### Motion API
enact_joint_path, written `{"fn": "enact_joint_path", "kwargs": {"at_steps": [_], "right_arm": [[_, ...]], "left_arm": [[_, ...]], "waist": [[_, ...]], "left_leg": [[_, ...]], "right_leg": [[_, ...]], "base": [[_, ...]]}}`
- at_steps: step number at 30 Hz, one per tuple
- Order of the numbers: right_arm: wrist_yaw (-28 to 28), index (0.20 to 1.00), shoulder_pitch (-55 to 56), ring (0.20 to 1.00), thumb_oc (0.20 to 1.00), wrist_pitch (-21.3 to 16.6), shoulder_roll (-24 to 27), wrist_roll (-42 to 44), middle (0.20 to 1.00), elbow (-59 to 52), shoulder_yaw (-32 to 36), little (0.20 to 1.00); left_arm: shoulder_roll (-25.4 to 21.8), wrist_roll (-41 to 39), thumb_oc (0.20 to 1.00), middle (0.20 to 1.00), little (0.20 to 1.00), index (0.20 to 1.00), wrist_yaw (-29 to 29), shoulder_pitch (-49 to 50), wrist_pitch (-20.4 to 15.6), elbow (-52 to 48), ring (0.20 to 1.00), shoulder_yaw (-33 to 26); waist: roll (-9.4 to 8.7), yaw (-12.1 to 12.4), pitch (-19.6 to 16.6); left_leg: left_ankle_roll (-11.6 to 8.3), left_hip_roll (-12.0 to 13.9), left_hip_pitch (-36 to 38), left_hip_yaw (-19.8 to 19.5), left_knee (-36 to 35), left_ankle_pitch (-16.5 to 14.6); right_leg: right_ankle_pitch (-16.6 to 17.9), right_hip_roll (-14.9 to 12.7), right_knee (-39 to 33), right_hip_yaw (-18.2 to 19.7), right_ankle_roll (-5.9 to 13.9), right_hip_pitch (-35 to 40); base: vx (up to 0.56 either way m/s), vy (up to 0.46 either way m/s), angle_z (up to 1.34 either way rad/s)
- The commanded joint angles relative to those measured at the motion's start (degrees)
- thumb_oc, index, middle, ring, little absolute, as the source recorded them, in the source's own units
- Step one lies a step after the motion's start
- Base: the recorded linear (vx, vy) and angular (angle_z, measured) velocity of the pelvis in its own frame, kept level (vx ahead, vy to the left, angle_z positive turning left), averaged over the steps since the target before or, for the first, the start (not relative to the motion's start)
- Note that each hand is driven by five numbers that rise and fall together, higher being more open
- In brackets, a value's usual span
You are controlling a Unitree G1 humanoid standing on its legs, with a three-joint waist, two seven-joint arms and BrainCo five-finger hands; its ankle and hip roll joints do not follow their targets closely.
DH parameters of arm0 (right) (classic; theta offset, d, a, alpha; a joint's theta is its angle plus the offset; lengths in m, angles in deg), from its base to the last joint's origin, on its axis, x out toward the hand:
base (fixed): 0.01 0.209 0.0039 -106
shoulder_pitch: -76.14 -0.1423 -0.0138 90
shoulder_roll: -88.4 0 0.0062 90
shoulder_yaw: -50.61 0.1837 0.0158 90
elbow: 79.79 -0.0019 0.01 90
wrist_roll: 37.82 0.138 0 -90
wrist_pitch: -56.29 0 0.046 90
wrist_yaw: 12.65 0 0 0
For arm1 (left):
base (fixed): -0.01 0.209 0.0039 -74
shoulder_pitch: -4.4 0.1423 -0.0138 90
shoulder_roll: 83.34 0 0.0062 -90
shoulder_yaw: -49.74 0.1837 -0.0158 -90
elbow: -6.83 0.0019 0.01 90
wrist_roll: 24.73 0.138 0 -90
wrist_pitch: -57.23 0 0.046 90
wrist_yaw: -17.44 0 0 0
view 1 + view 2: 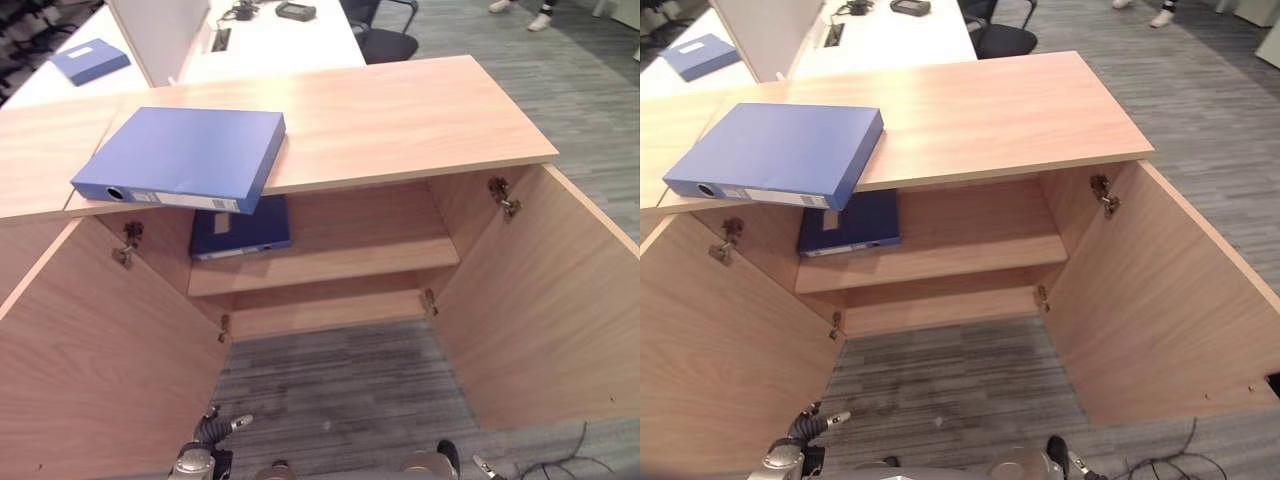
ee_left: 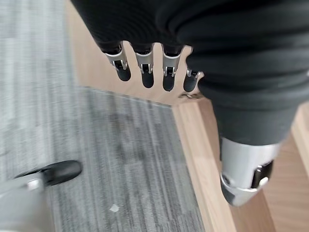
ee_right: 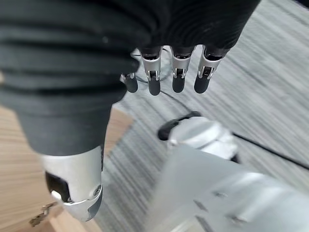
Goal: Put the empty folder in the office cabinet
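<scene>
A blue box folder [image 1: 185, 158] lies flat on the left part of the wooden cabinet top [image 1: 400, 120], its near corner overhanging the front edge. Below it, a darker blue folder [image 1: 240, 228] lies on the left end of the inner shelf [image 1: 340, 262]. Both cabinet doors stand wide open. My left hand [image 1: 210, 433] hangs low by the floor in front of the left door, far below the folder; its fingers [image 2: 145, 67] are relaxed and hold nothing. My right hand [image 3: 176, 72] hangs over the carpet, fingers loose and empty.
The open left door [image 1: 90, 350] and right door [image 1: 560, 300] flank the grey carpet in front of the cabinet. Behind it stands a white desk [image 1: 280, 45] with another blue folder [image 1: 90, 60], an office chair [image 1: 385, 40], and a person's feet [image 1: 540, 20].
</scene>
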Motion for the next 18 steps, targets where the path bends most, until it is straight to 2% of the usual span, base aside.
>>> {"fn": "enact_joint_path", "kwargs": {"at_steps": [1, 2, 3, 5, 6, 7, 8, 9, 10, 13, 18], "right_arm": [[0.2, 1.000, -3.9, 1.000, 1.000, -1.4, 0.6, -0.1, 1.000, -2.1, -2.0, 1.000], [0.3, 1.000, -3.9, 1.000, 1.000, -1.5, 0.4, 0.2, 1.000, -2.3, -2.6, 1.000], [0.3, 1.000, -4.0, 1.000, 1.000, -1.7, 0.4, 0.7, 1.000, -2.2, -3.0, 1.000], [0.6, 1.000, -4.3, 1.000, 1.000, -2.0, 0.3, 0.8, 1.000, -2.0, -4.7, 1.000], [0.6, 1.000, -4.7, 1.000, 1.000, -2.0, 0.3, 0.3, 1.000, -1.8, -5.3, 1.000], [0.3, 1.000, -4.7, 1.000, 1.000, -1.9, 0.2, -0.5, 1.000, -1.7, -5.9, 1.000], [0.3, 1.000, -4.6, 1.000, 1.000, -1.9, 0.2, -1.1, 1.000, -1.4, -6.3, 1.000], [0.4, 1.000, -4.8, 1.000, 1.000, -2.0, 0.2, -1.4, 1.000, -1.5, -7.0, 1.000], [0.3, 1.000, -5.0, 1.000, 1.000, -1.9, 0.5, -1.6, 1.000, -1.5, -7.2, 1.000], [0.4, 1.000, -4.7, 1.000, 1.000, -1.7, 0.7, -3.2, 1.000, -1.4, -8.1, 1.000], [0.6, 1.000, -4.6, 1.000, 1.000, -1.3, 1.0, -4.8, 1.000, -1.0, -8.5, 1.000]], "left_arm": [[-1.8, 1.9, 1.000, 1.000, 1.000, 1.000, -0.3, -1.7, -0.4, -1.6, 1.000, -2.8], [-1.9, 2.0, 1.000, 1.000, 1.000, 1.000, -0.3, -1.7, -0.3, -1.5, 1.000, -2.9], [-1.9, 1.8, 1.000, 1.000, 1.000, 1.000, -0.4, -1.7, -0.2, -1.5, 1.000, -3.0], [-1.7, 1.2, 1.000, 1.000, 1.000, 1.000, -0.6, -1.9, 0.1, -0.8, 1.000, -3.5], [-1.7, 1.0, 1.000, 1.000, 1.000, 1.000, -0.6, -2.1, 0.2, -0.3, 1.000, -3.7], [-1.5, 0.9, 1.000, 1.000, 1.000, 1.000, -0.4, -2.1, 0.3, -0.1, 1.000, -4.1], [-1.4, 1.0, 1.000, 1.000, 1.000, 1.000, -0.5, -2.1, 0.2, 0.1, 1.000, -3.9], [-0.9, 1.2, 1.000, 1.000, 1.000, 1.000, -0.4, -2.3, 0.0, 0.6, 1.000, -3.6], [-0.6, 1.5, 1.000, 1.000, 1.000, 1.000, -0.3, -2.2, 0.1, 0.2, 1.000, -3.6], [0.4, 1.6, 1.000, 1.000, 1.000, 1.000, -0.3, -1.5, -0.1, 0.9, 1.000, -3.7], [1.1, 3.4, 1.000, 1.000, 1.000, 1.000, -0.7, -0.6, 0.3, 1.8, 1.000, -3.1]], "waist": [[2.18, 0.7, 3.3], [2.55, 0.5, 3.7], [2.79, 0.5, 3.7], [2.74, 0.8, 3.7], [2.45, 1.3, 3.4], [1.70, 2.8, 3.0], [1.39, 2.9, 2.8], [1.22, 2.3, 2.6], [0.66, 2.2, 2.3], [0.60, 3.2, 1.6], [0.71, 3.0, 0.7]], "left_leg": [[-1.53, 5.7, 1.6, -3.1, -8.4, 4.8], [-0.47, 4.6, 1.8, -3.8, -8.3, 4.7], [0.33, 3.5, 1.9, -4.0, -8.3, 4.6], [1.45, 1.5, 1.9, -4.4, -8.3, 4.6], [1.61, 0.7, 1.3, -4.4, -8.3, 4.8], [1.58, -0.1, 0.9, -3.5, -8.1, 4.7], [1.61, -0.6, 0.7, -3.9, -8.0, 4.6], [1.86, -1.0, 0.8, -4.9, -8.0, 4.5], [2.22, -2.0, 1.1, -5.3, -8.1, 4.3], [2.09, -2.2, 1.5, -5.0, -8.7, 4.4], [1.80, -2.0, 2.3, -5.3, -8.7, 4.0]], "right_leg": [[-10.1, 1.4, 8.2, -0.6, 9.98, -0.4], [-14.2, 5.5, 9.3, 1.2, 9.41, -0.9], [-18.3, 9.4, 9.3, 1.3, 8.66, -0.8], [-24.5, 16.0, 7.9, -0.4, 5.75, 0.3], [-24.9, 16.9, 6.4, -2.3, 5.09, 1.1], [-24.9, 16.0, 3.3, -7.0, 4.16, 3.1], [-25.3, 16.1, 1.0, -8.5, 3.59, 4.4], [-25.6, 17.5, 0.1, -4.9, 3.90, 4.1], [-24.2, 18.3, -2.8, -0.1, 4.21, 4.9], [-22.7, 17.5, -6.2, -1.8, 4.39, 7.6], [-22.1, 17.3, -9.2, -2.0, 4.49, 10.0]], "base": [[-0.04, 0.497, -0.12], [-0.02, 0.633, 0.09], [0.01, 0.408, 0.17], [0.00, 0.276, 0.10], [-0.05, 0.141, 0.27], [-0.05, 0.046, 0.37], [-0.02, 0.025, 0.10], [0.05, 0.018, -0.17], [0.05, 0.025, 0.11], [0.04, -0.034, 0.19], [0.05, -0.027, 0.00]]}}
